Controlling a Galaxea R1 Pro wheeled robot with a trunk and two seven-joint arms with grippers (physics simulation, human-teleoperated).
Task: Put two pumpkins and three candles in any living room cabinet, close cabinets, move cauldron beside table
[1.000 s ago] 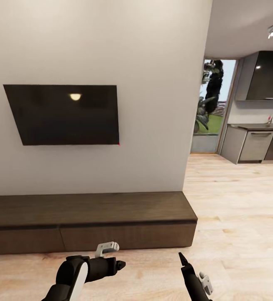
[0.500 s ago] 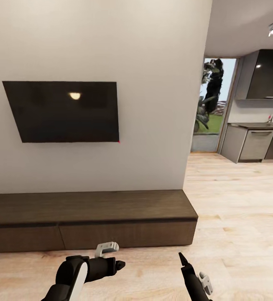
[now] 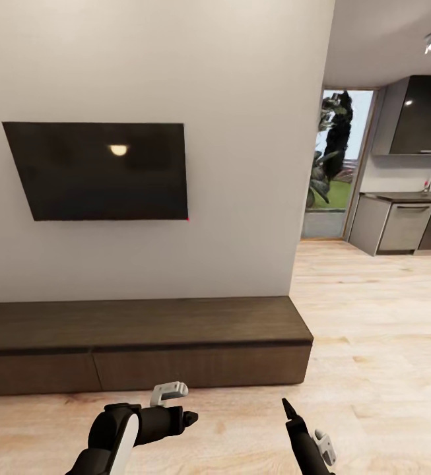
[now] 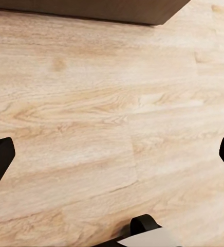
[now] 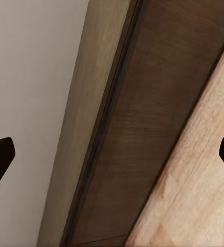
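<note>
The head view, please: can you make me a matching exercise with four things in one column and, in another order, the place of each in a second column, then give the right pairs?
Things:
1. television
2. cabinet
3. kitchen counter
4. left gripper

Places:
A. low against the wall, on the wood floor
B. far off at the right, past the wall's end
C. mounted on the white wall
D. above the bare floor, in front of the drawer fronts

Pairs: 1-C, 2-A, 3-B, 4-D

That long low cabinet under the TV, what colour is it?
Dark brown wood grain. The cabinet shows best in the head view, against the white wall.
</note>
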